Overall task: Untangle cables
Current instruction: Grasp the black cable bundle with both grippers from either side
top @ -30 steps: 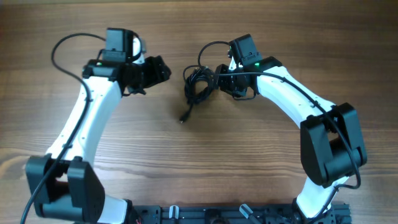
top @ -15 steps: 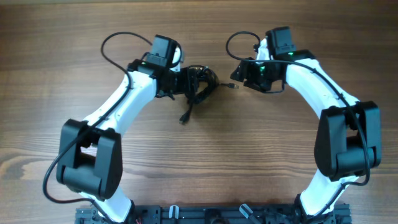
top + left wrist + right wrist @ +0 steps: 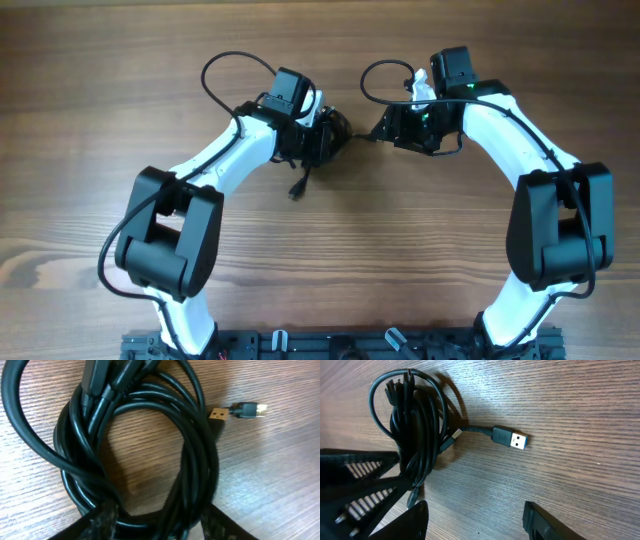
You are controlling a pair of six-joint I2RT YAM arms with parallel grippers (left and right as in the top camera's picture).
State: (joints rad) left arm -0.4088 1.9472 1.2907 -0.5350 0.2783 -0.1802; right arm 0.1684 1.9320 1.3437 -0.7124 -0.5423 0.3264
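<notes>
Down at the near edge of the wooden table (image 3: 320,275), both white arms (image 3: 225,158) climb from their bases and bend inward, so follow them up the board. First thing you meet is a loose cable end (image 3: 297,188), lying on bare wood just short of the bundle. Right behind it are the cables (image 3: 200,475), one black coil in mid-table, strands looped over each other. The left gripper (image 3: 160,515) is right on it, a finger either side of the coil's arc and strands filling the gap. Whether it truly pinches, I cannot tell. A USB plug (image 3: 511,438) sticks out of the coil toward the right gripper (image 3: 476,506), and that one is spread wide, only wood between its fingers, the plug lying free ahead of them. Farthest back, the thicker arm wires (image 3: 232,62) arch over the wood.
</notes>
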